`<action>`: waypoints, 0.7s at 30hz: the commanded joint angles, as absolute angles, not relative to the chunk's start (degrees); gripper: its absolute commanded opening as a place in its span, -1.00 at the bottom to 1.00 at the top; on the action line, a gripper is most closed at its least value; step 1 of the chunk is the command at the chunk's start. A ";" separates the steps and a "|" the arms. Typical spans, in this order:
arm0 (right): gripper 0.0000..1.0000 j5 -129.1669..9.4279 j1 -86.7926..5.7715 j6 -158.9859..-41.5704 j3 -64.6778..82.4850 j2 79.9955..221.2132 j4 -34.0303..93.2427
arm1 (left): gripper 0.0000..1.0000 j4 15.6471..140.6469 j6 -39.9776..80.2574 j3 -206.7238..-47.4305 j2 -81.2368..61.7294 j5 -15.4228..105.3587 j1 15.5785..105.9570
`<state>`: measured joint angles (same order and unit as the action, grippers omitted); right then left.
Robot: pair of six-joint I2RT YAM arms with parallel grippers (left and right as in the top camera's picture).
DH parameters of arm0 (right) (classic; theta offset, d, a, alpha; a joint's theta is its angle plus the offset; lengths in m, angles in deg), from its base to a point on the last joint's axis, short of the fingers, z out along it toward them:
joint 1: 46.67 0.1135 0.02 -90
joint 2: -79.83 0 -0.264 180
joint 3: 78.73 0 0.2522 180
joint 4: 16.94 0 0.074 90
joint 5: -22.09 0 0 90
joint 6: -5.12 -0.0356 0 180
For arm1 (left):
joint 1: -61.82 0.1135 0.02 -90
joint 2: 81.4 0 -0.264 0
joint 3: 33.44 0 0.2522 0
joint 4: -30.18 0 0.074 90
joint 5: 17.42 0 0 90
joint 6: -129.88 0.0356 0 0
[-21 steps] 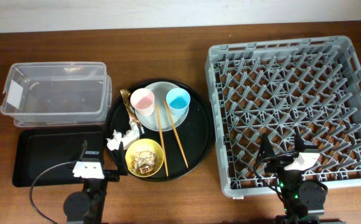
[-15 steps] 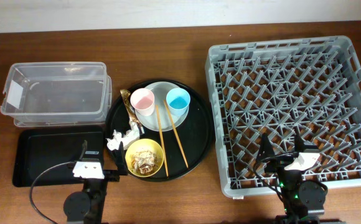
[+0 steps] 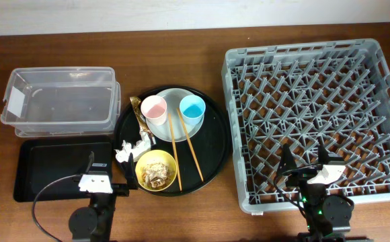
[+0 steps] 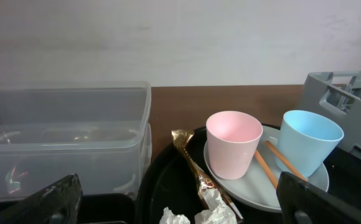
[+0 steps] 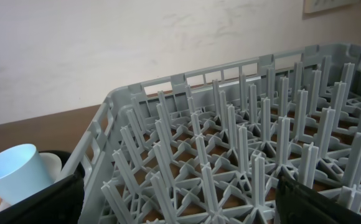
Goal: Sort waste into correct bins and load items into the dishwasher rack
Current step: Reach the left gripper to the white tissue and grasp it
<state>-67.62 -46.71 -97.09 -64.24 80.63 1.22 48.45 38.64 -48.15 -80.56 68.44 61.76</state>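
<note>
Two chopsticks (image 3: 174, 149) lie approx near-far, far ends on plate (image 3: 173, 97).

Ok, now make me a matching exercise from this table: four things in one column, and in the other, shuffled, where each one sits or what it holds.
Things:
1. pink cup
2. blue cup
3. yellow bowl
4. clear box

Places:
A. holds food scraps
B. on the plate, left side
C. on the table, outside the round tray
D. on the plate, right side

Pairs: 1-B, 2-D, 3-A, 4-C.
</note>
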 commanded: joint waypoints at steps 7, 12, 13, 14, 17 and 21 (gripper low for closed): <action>0.97 -67.71 -47.17 -97.33 -64.66 80.08 1.33 | 0.99 48.28 39.54 -47.78 -80.95 67.46 61.43; 0.97 -67.68 -47.17 -97.33 -64.66 80.08 1.33 | 0.99 48.30 39.52 -47.78 -80.95 67.46 61.43; 0.97 -67.68 -47.17 -97.33 -64.66 80.08 1.33 | 0.99 48.28 39.54 -47.78 -80.95 67.44 61.43; 0.97 -67.71 -47.17 -97.33 -64.66 80.08 1.33 | 0.99 48.30 39.54 -47.78 -80.95 67.46 61.43; 0.97 -67.71 -47.17 -97.33 -64.66 80.08 1.33 | 0.99 48.30 39.52 -47.78 -80.95 67.42 61.43; 0.97 -67.68 -47.17 -97.33 -64.66 80.08 1.33 | 0.99 47.91 39.49 -47.78 -80.95 67.24 61.43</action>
<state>-67.62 -46.71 -97.11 -64.24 80.63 1.22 48.45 38.64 -48.15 -80.56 68.44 61.76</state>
